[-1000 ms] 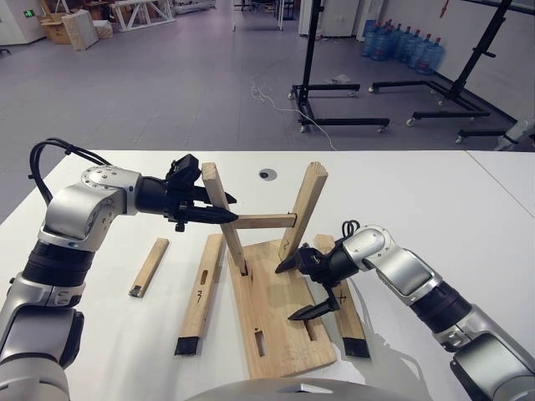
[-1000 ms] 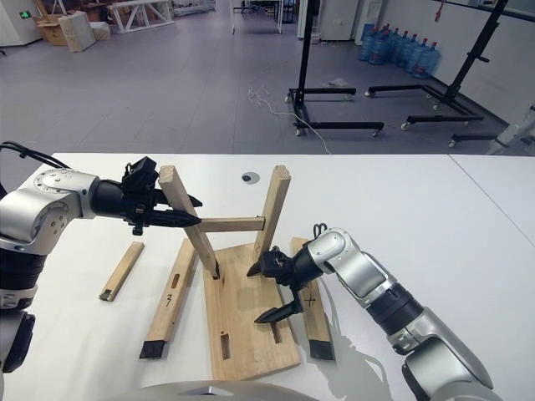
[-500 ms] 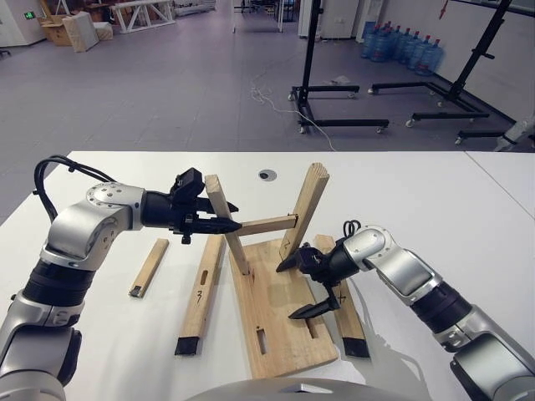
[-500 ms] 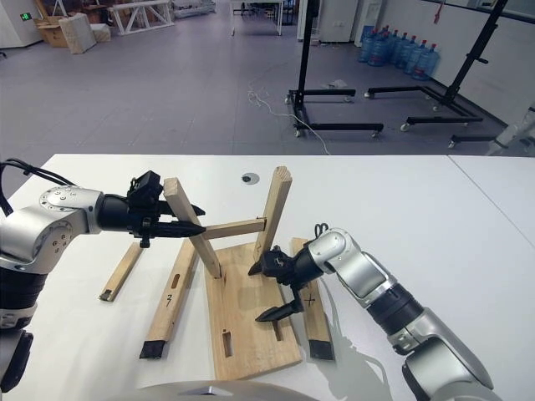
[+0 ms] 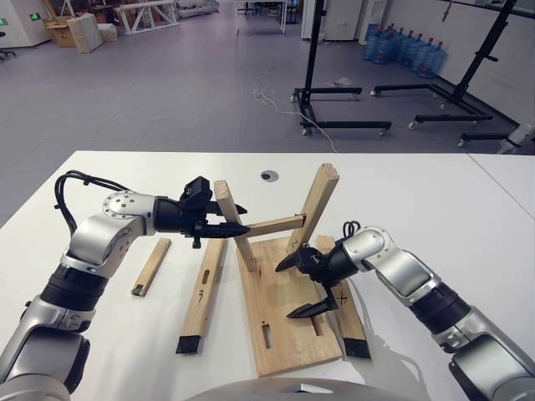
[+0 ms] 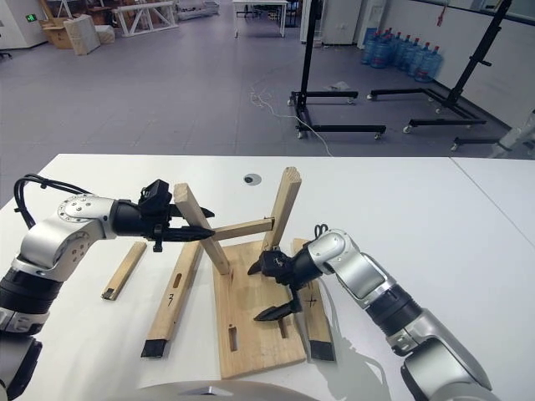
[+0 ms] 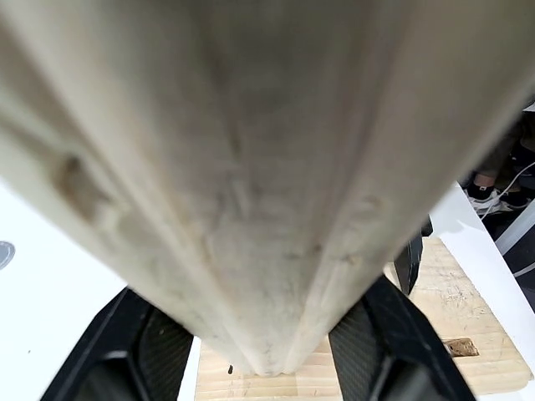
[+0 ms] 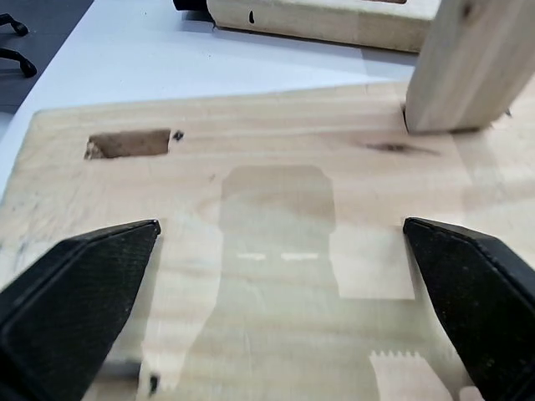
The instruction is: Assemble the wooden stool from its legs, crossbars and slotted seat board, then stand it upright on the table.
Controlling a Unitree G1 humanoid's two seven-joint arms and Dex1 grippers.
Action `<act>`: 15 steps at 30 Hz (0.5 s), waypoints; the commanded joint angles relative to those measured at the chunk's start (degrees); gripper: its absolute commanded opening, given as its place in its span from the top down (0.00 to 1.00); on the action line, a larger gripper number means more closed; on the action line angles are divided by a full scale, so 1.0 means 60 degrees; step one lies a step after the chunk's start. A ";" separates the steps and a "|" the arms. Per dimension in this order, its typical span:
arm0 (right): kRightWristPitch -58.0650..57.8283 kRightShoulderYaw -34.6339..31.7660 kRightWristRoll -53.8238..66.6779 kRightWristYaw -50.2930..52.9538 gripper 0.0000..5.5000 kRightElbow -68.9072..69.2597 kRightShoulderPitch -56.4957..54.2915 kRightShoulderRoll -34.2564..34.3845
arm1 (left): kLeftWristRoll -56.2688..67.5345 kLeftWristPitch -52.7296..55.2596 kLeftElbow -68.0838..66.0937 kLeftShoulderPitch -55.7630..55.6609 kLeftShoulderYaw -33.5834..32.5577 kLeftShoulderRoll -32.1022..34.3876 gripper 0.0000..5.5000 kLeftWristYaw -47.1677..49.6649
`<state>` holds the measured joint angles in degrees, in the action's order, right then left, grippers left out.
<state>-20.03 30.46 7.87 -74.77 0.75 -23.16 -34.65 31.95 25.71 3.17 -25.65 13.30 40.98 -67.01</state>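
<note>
**Stool half up: two legs in the board**

Pale wooden slotted seat board [image 5: 288, 338] lies flat in the middle of the white counter [image 5: 451, 200]. Directions below take the board as the dial, with 12 o'clock away from the robot.

- Left standing leg [image 5: 249, 255], pale square-section wood, is planted near the board's 11 o'clock corner. Its top tips toward 11.
- Right standing leg [image 5: 316, 200], same timber, is planted near 1 o'clock. Its top tips toward 1.
- Thin wooden crossbar [image 5: 276, 224] joins the two partway up and rises slightly toward the right one.

Left gripper [image 5: 238, 219] comes in from 9 o'clock and is clamped on the left standing leg, level with the crossbar joint (the left wrist view has the leg between the black fingers).

Right gripper [image 5: 286, 292] is spread wide and holds nothing. It sits over the board's middle, just beside the right standing leg's foot. I cannot tell whether its lower fingertip touches the board.

Loose parts, all lying flat:
- Long black-capped wooden leg [image 5: 201, 292] at 9 o'clock, just beside the board.
- Short plain wooden bar [image 5: 150, 266] farther out at 9.
- Second black-capped leg [image 5: 349, 326] at 3 o'clock, against the board's edge and partly under the right arm.
</note>
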 commanded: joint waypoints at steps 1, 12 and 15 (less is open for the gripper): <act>-0.0553 -0.1185 0.1129 0.0247 0.02 0.0526 -0.0165 0.0385 | -0.1853 0.0320 -0.0840 0.0975 0.2020 -0.0037 0.63 -0.0096; -0.1744 -0.4314 0.4020 -0.1221 0.02 0.0554 0.0369 -0.1580 | -0.1538 0.0363 -0.1059 0.0478 0.1940 0.0697 0.63 -0.0664; -0.1518 -0.4651 0.3938 -0.1523 0.02 -0.0303 0.0692 -0.2163 | -0.1452 0.0347 -0.1129 0.0339 0.1958 0.0863 0.63 -0.0712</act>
<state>-28.46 8.82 34.42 -84.67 6.38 -22.23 -39.50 32.92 23.73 0.86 -30.15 19.43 40.59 -68.64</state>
